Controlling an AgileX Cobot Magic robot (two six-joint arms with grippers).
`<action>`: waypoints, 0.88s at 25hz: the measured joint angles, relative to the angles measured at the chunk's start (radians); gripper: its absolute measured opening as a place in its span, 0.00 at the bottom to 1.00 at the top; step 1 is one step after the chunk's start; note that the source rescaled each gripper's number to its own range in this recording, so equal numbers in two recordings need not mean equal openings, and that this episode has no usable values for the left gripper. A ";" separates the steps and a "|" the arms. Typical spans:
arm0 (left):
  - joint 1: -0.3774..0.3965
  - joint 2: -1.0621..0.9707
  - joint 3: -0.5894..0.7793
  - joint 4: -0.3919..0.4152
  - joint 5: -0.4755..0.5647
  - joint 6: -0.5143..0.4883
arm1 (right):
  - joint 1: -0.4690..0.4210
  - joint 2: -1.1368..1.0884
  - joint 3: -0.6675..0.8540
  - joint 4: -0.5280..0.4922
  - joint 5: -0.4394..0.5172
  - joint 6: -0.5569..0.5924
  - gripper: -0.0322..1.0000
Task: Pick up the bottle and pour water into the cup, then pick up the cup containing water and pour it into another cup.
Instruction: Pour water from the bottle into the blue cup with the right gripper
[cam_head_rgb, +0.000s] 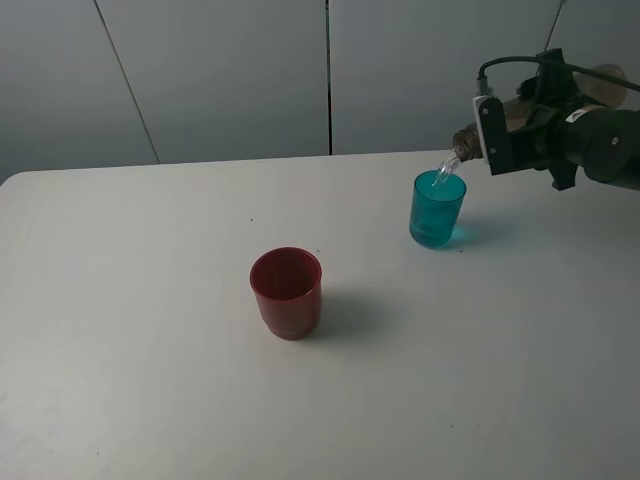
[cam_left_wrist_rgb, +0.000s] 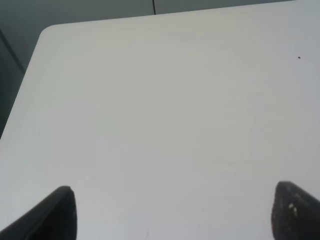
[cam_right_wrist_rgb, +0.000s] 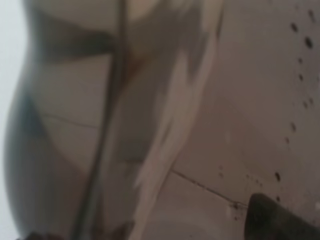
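Note:
The smoky-brown bottle (cam_head_rgb: 466, 141) is tipped nearly level at the far right, held by my right gripper (cam_head_rgb: 530, 125), which is shut on its body. A thin stream of water (cam_head_rgb: 447, 172) falls from its neck into the teal cup (cam_head_rgb: 437, 208), which stands upright on the table and holds some water. The red cup (cam_head_rgb: 286, 292) stands upright near the middle, apart from both. In the right wrist view the bottle (cam_right_wrist_rgb: 125, 125) fills the picture, blurred. My left gripper (cam_left_wrist_rgb: 172, 215) is open over bare table, with nothing between its fingers.
The white table (cam_head_rgb: 150, 350) has rounded far corners and grey wall panels behind it. The left arm does not show in the exterior high view. A small dark speck (cam_head_rgb: 251, 220) lies on the tabletop beyond the red cup.

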 joint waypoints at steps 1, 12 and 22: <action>0.000 0.000 0.000 0.000 0.000 0.000 | 0.000 0.000 0.000 -0.005 0.000 0.000 0.07; 0.000 0.000 0.000 0.000 0.000 0.000 | 0.000 0.000 0.000 -0.014 -0.013 -0.002 0.07; 0.000 0.000 0.000 0.000 0.000 0.000 | 0.000 0.000 0.000 -0.017 -0.039 -0.002 0.07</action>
